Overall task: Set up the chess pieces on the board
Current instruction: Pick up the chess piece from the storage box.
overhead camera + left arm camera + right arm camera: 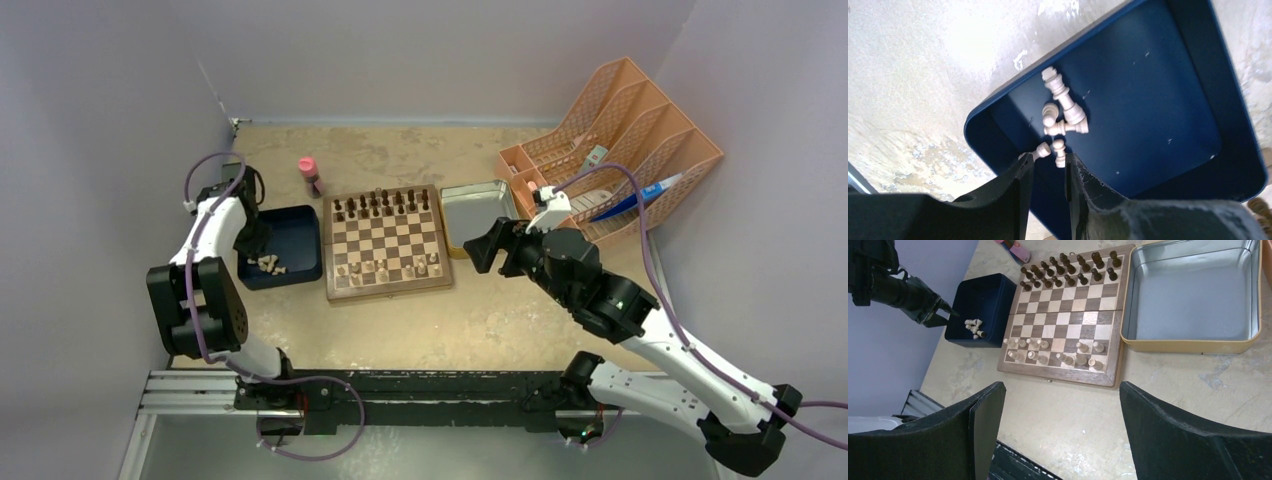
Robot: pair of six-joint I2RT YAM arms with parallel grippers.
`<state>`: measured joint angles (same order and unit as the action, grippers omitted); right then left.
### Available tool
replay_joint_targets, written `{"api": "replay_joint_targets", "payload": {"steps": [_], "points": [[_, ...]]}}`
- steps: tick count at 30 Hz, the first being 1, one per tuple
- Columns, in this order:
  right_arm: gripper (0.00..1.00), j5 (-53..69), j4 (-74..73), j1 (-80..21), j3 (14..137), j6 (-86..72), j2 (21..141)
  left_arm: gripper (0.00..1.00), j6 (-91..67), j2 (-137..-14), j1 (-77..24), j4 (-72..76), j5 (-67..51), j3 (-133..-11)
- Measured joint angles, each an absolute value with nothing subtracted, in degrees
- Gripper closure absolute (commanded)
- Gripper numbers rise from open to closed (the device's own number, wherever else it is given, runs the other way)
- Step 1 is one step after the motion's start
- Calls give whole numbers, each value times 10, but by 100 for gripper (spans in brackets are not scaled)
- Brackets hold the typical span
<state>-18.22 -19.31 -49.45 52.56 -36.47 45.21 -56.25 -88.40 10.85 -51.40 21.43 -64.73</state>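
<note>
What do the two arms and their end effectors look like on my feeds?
Both arms match: the left arm and right arm have white link shells between bulky black joint housings, each trailed by a lavender cable. The left end effector and right end effector each have two matte black fingers.

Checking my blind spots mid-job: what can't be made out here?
- Left wrist: the full head of one pale pawn; a left gripper fingertip partly hides it.
- Top external: pale pieces in the blue tray too small to identify.
- Top external: right gripper hides the metal tin's near corner.
</note>
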Motion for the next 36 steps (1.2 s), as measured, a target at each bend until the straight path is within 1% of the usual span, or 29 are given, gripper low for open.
{"api": "replay_joint_targets", "payload": {"steps": [5,10,16,25,33,35,36], "points": [[14,-180,-195,-495,526,-362,454,73,-575,-909,131,-498,210,-667],[13,-180,-199,-495,530,-360,462,74,-595,-966,139,-498,206,-701],[12,-180,-212,-495,536,-361,491,75,-612,-1011,139,-491,190,-705],[12,-183,-225,-495,536,-376,487,74,-651,-1050,139,-506,189,-708],[12,-184,-228,-495,543,-375,500,73,-671,-1052,139,-498,187,-697],[12,-185,-229,-495,546,-375,502,73,-671,-1052,139,-492,184,-692],[12,-185,-230,-495,547,-374,502,75,-671,-1052,139,-491,183,-691]]}}
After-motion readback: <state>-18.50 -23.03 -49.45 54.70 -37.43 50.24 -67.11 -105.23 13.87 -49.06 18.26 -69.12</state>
